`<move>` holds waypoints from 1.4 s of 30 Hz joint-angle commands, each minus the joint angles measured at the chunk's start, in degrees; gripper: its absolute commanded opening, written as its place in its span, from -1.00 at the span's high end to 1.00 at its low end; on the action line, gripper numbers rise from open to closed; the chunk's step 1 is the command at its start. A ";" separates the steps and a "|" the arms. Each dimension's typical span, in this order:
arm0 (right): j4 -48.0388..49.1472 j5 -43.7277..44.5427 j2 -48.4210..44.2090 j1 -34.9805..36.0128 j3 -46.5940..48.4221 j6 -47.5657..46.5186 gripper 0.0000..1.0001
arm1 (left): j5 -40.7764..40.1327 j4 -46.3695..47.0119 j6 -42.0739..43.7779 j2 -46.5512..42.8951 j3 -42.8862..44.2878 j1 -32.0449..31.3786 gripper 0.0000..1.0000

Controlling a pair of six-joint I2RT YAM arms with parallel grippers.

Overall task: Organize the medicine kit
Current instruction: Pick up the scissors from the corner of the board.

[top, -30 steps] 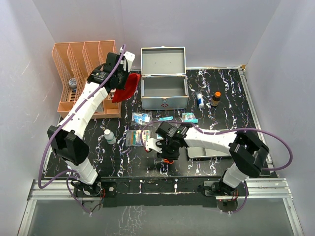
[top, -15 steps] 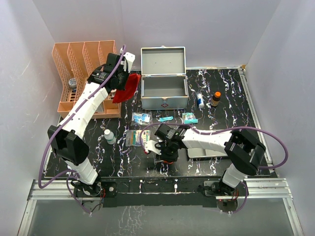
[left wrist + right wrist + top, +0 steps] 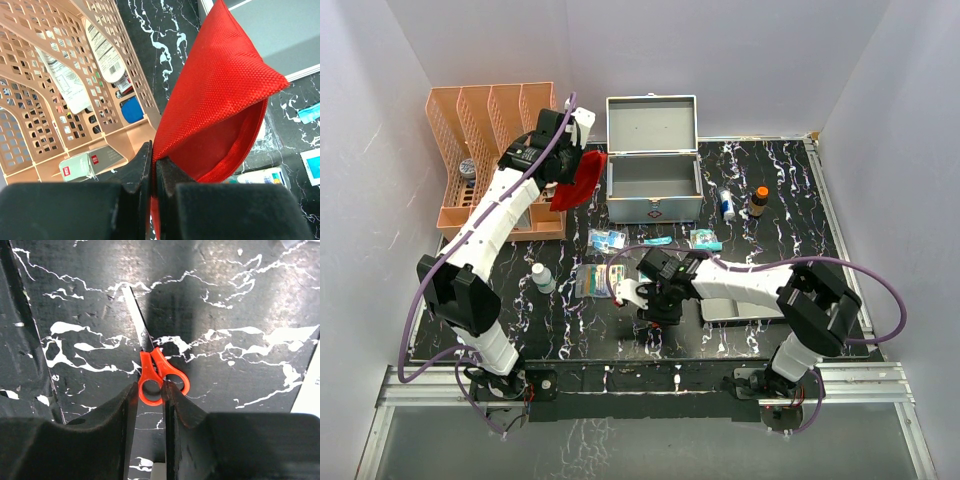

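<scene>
Right fingers (image 3: 117,412): part open, just above the orange handle loops of the scissors (image 3: 151,360), which lie flat on the table (image 3: 780,250).
Left fingers (image 3: 137,170): clamped tight on an edge of the red pouch (image 3: 215,100), which hangs in the air.
Just changed: the right wrist has edged slightly left over the scissors; the left arm has not moved.
Meaning: judging by the right gripper's place, the scissors look about to be gripped; the pouch waits beside the case.
Medicine kit (image 3: 653,180): far centre of the table, lid upright, nothing seen inside.
Edges: the pouch hangs between the orange rack (image 3: 470,130) and the kit's left wall, near both; the grey tray (image 3: 740,308) sits just right of the right gripper (image 3: 650,300), the blister pack (image 3: 588,282) just left.
Open room: straight up looks free; sachets (image 3: 657,241) lie between scissors and kit, so the carry should go high over the front wall.
</scene>
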 commanded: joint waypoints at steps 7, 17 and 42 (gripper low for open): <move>1.14 -0.15 -3.26 -2.96 0.54 -1.28 0.49 | 0.90 0.00 -0.91 -3.88 -1.16 -0.07 1.00; 1.89 -1.09 -2.11 -3.10 0.48 -2.43 0.48 | 0.92 0.12 -0.97 -4.29 -1.78 -0.07 1.00; 5.52 1.04 3.48 -3.09 -2.11 -4.08 0.47 | 3.43 1.84 -1.46 -6.66 -6.16 0.91 1.00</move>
